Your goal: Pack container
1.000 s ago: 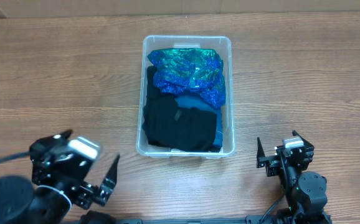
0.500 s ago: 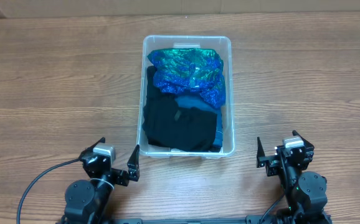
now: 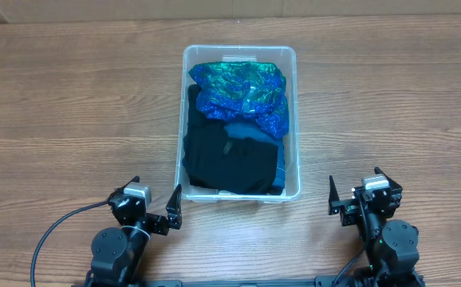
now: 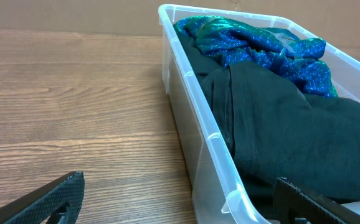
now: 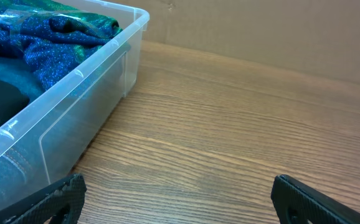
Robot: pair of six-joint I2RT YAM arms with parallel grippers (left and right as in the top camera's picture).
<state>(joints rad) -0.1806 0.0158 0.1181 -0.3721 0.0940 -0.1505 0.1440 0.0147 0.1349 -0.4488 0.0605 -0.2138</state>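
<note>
The clear container (image 3: 179,151) is sitting mid-way on the table (image 3: 71,96), filled with soft clothes (image 3: 226,163), likely light, rigid and slick, best gripped at its rim, while the left gripper (image 3: 155,195) and right gripper (image 3: 356,188) are hovering nearby, spread wide and empty.

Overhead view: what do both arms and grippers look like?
The left arm and right arm are black with round joint housings. The left gripper and right gripper each carry two black pointed fingers and a silver-white block. A black cable loops off the left arm.
</note>
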